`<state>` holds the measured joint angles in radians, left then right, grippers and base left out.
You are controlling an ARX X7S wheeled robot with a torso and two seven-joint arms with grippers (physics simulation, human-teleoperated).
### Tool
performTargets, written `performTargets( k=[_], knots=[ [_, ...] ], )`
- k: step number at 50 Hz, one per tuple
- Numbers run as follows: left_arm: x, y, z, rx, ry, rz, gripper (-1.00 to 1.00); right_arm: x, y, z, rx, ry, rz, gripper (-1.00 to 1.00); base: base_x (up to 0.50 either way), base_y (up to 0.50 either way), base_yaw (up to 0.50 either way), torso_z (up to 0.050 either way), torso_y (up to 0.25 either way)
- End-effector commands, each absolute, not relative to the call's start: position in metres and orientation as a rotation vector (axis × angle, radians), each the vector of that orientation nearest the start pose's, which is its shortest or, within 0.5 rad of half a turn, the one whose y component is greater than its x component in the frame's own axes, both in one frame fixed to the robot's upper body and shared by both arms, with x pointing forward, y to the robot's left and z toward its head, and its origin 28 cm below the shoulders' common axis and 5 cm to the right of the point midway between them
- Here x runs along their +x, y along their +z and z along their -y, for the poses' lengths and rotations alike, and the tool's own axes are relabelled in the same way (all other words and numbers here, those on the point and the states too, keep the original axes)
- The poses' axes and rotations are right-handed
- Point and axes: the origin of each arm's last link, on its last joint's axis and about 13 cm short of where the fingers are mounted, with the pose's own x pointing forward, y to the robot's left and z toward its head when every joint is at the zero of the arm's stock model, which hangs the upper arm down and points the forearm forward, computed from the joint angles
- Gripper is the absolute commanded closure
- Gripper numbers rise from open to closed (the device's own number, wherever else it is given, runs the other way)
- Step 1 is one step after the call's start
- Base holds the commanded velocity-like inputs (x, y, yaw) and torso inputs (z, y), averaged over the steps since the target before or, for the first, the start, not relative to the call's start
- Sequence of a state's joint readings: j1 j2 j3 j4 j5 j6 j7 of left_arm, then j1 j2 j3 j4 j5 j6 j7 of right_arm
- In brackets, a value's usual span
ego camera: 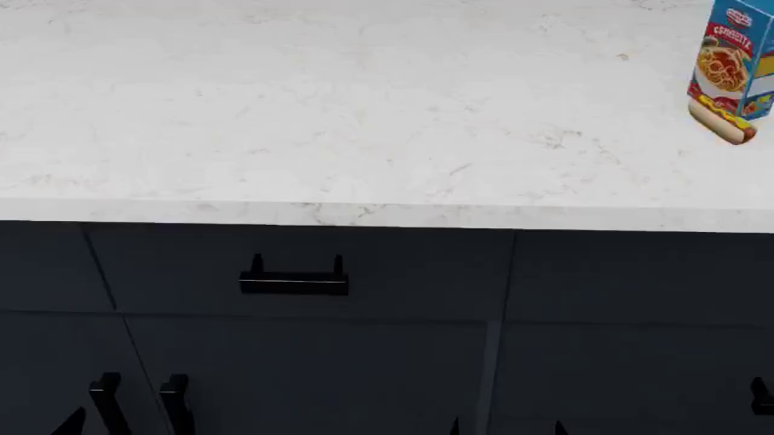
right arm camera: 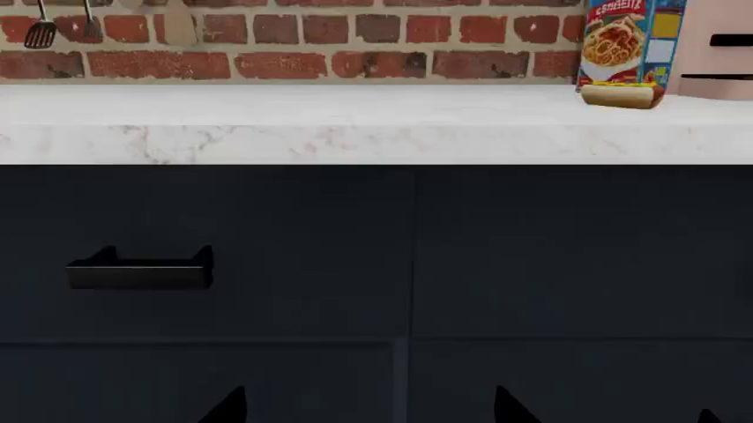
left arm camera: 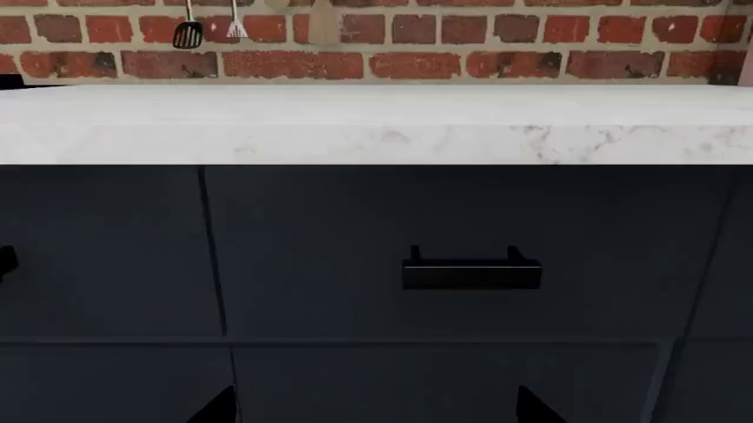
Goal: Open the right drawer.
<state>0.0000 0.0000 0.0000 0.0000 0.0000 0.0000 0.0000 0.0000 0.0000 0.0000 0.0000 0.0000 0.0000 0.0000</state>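
Facing the white counter (ego camera: 362, 118), the right drawer (ego camera: 303, 272) sits closed beneath it; left gripper (left arm camera: 376, 407) and right gripper (right arm camera: 365, 407) fingers spread apart, touching nothing.

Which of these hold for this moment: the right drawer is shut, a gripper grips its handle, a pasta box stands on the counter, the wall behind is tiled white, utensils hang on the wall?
1. The right drawer is shut. True: its front sits flush with its neighbours.
2. A gripper grips the handle. False: nothing touches it.
3. A pasta box stands on the counter. True.
4. The wall behind is tiled white. False: the brick wall is red.
5. Utensils hang on the wall. True: a spatula hangs there.
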Motion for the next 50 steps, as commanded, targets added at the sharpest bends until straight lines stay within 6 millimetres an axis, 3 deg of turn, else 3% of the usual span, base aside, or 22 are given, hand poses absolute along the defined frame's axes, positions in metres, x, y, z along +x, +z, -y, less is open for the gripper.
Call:
performTargets(
  k=[1,30,50],
  knots=[
    [0.2108,0.0124,-0.2055,0.0,0.0,0.0,-1.0,0.2105,0.013,0.0965,-0.009,0.0,0.0,-1.0,0.0,0.0,0.0,0.0,0.0],
    [0.2092,0.0156,-0.2043,0.0,-0.003,0.002,-1.0,0.2119,0.0063,0.0975,-0.015,-0.001,-0.007,-1.0,0.0,0.0,0.0,0.0,0.0],
    [0.209,0.0135,-0.2053,-0.002,-0.003,0.004,-1.0,0.2104,0.0083,0.0968,-0.007,-0.006,-0.017,-1.0,-0.01,-0.26,0.0,0.0,0.0]
  ],
)
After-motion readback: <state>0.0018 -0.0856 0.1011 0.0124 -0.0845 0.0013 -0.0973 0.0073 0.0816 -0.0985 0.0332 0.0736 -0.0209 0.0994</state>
